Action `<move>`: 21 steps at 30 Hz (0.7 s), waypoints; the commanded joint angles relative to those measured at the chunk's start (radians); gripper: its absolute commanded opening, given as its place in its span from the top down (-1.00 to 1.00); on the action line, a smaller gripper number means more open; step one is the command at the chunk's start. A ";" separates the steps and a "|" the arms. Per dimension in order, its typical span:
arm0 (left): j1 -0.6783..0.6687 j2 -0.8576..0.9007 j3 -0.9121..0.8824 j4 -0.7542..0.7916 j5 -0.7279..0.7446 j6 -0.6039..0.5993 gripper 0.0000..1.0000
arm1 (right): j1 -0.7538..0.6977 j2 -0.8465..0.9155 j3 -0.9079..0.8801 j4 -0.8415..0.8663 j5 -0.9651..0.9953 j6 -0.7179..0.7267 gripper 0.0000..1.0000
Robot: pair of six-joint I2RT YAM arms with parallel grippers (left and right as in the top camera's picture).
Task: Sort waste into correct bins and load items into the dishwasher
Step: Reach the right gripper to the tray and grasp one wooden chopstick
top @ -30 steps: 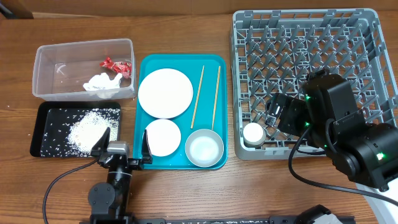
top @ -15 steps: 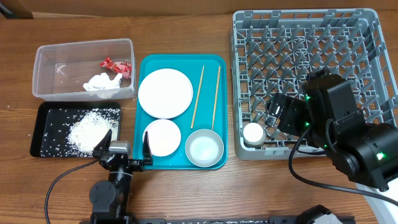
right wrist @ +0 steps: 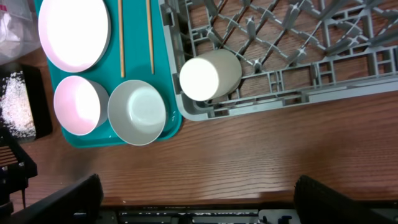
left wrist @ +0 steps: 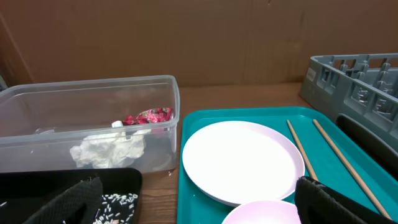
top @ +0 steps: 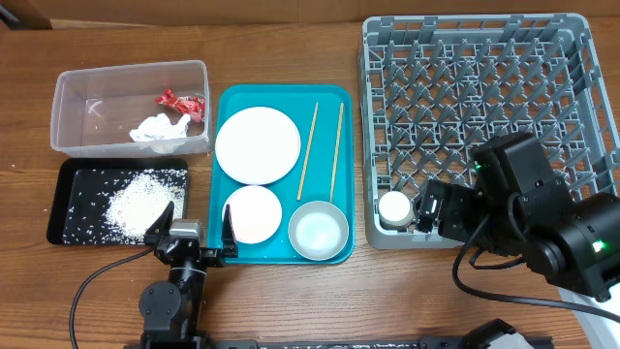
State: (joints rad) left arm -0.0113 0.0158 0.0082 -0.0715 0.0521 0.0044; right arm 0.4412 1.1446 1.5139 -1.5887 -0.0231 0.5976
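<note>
The red wrapper point(top: 182, 101) and white tissue point(top: 158, 128) lie in the clear tub point(top: 77, 107). Rice point(top: 136, 202) lies in the black tray point(top: 66, 208). The large plate point(top: 257, 144), small bowl point(top: 254, 213), bowl point(top: 318, 231) and two chopsticks point(top: 308, 150) sit on the teal tray. The cup point(top: 394, 207) stands upside down in the grey rack's point(top: 484, 58) front left corner. My right gripper point(top: 427, 209) is open and empty beside the cup, over the rack's front edge. My left gripper point(top: 194, 231) is open and empty between the black tray and the small bowl.
The teal tray point(top: 281, 95) lies between the bins and the rack. Bare wooden table point(right wrist: 249, 155) runs along the front, below the rack. The rack's pegs stand upright across its floor. A cardboard wall point(left wrist: 199, 37) stands behind the table.
My right arm has drawn back from above the rack toward the table's front edge. The cup stays where it was. The left arm has not moved.
</note>
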 commanded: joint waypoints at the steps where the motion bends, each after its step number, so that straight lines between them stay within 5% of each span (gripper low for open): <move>1: 0.005 -0.010 -0.003 -0.003 -0.010 0.018 -1.00 | 0.002 0.001 0.031 0.005 -0.020 -0.010 -1.00; 8: 0.005 -0.010 -0.003 -0.003 -0.011 0.018 -1.00 | 0.002 0.011 0.031 0.064 -0.019 -0.008 -1.00; 18: 0.005 -0.010 -0.003 -0.003 -0.011 0.018 -1.00 | 0.002 0.032 0.030 0.528 -0.115 0.075 -1.00; 21: 0.005 -0.010 -0.003 -0.003 -0.011 0.018 -1.00 | 0.031 0.064 0.030 0.636 -0.198 -0.031 -0.99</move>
State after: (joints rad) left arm -0.0113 0.0158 0.0082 -0.0719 0.0486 0.0044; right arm 0.4427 1.1786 1.5196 -1.0126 -0.1387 0.6479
